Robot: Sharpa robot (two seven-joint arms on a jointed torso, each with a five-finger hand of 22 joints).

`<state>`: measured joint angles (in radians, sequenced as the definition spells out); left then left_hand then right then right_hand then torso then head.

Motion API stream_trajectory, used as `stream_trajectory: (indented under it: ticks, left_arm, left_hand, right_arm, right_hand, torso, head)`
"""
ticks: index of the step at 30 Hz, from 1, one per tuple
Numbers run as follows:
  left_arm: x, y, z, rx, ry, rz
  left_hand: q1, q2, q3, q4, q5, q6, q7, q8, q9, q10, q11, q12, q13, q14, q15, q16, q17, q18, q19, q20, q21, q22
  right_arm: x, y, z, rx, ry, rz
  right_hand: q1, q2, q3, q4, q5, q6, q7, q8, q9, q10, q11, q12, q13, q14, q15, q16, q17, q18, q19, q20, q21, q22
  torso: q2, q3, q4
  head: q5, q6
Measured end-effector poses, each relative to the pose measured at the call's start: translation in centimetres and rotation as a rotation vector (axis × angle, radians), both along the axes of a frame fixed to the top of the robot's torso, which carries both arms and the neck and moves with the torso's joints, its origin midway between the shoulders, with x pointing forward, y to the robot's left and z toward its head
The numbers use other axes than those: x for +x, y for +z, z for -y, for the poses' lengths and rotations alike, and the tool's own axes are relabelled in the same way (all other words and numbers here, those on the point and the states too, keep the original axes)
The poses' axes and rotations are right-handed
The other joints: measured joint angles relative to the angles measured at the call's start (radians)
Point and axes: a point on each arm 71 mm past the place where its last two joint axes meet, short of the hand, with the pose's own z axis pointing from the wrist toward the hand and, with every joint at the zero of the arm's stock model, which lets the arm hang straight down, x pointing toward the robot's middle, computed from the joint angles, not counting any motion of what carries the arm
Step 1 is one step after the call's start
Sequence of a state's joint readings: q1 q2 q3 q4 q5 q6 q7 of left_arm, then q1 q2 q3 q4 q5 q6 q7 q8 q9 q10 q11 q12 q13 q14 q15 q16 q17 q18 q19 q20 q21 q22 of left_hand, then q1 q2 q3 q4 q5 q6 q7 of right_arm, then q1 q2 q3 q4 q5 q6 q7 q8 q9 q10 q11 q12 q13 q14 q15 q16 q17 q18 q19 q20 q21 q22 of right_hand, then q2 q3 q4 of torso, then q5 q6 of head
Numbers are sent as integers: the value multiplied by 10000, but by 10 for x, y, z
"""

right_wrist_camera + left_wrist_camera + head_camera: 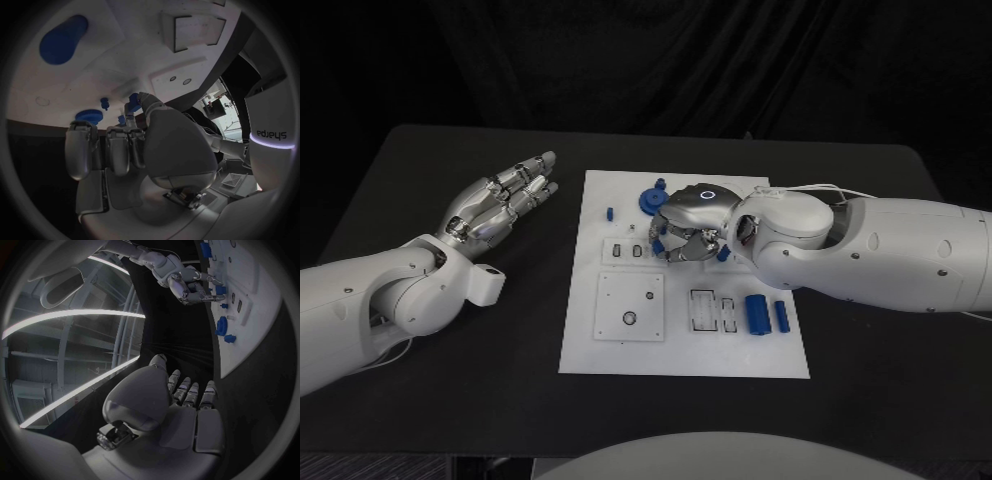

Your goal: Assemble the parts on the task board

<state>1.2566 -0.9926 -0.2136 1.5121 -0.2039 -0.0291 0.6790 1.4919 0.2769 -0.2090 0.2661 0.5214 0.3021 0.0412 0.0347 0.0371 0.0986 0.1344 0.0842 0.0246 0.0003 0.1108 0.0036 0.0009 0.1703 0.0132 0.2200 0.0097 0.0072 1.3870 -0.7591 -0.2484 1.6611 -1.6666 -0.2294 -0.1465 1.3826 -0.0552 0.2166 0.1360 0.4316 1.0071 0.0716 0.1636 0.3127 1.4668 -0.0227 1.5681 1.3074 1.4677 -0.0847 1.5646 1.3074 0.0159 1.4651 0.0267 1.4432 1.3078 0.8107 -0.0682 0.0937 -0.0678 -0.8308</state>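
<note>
The white task board lies in the middle of the black table. My right hand hovers over its far middle with fingers curled down. In the right wrist view its thumb and a finger pinch a small blue part just above the board. A blue gear stands right behind that hand, and a small blue peg lies to its left. Two blue cylinders lie at the board's near right. My left hand hovers open above the table left of the board, holding nothing.
The board carries a raised white square plate at its near left and slotted recesses beside the cylinders. My right forearm crosses the board's right edge. Bare black table surrounds the board on all sides.
</note>
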Motion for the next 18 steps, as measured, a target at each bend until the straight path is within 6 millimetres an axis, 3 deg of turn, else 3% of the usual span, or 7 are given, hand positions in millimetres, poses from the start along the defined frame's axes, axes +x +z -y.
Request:
stream_trajectory:
  ticks: [10, 16, 18]
  left_arm:
    - [-1, 0, -1, 4, 23, -5]
    - [-1, 0, -2, 7, 33, -5]
    - [-1, 0, -2, 7, 33, -5]
  left_hand:
    - [0, 0, 0, 0, 0, 0, 0, 0, 0, 0, 0, 0, 0, 0, 0, 0, 2, 0, 0, 0, 0, -1]
    - [0, 0, 0, 0, 0, 0, 0, 0, -1, 0, 0, 0, 0, 0, 0, 0, 3, 0, 0, 0, 0, -2]
    - [0, 0, 0, 0, 0, 0, 0, 0, 0, 0, 0, 0, 0, 0, 0, 0, 4, 0, 0, 0, 0, -1]
  right_arm:
    - [0, -4, -7, -97, -79, 325]
    - [1, -4, -8, -147, -161, 437]
    - [2, -4, -9, -162, -182, 463]
  right_hand:
    - [10, -12, -12, -11, -35, -14, 12, 1, 0, -20, 52, 0, -1, -36, 36, 0, 0, 0, 0, 0, -108, -1]
    - [-13, -1, 7, -78, -451, -24, 18, 40, 1, -20, 122, 0, -1, -34, 108, 0, 0, 0, 0, 75, -181, -1]
    - [-93, 32, 2, -83, -660, -111, 103, 93, 7, -20, 122, 0, 4, -34, 109, -28, 0, 164, -1, 75, -245, -2]
  torso:
    - [11, 9, 12]
    - [7, 6, 10]
    - [2, 1, 10]
  head:
    - [-16, -68]
    - [-51, -100]
    - [-55, -113]
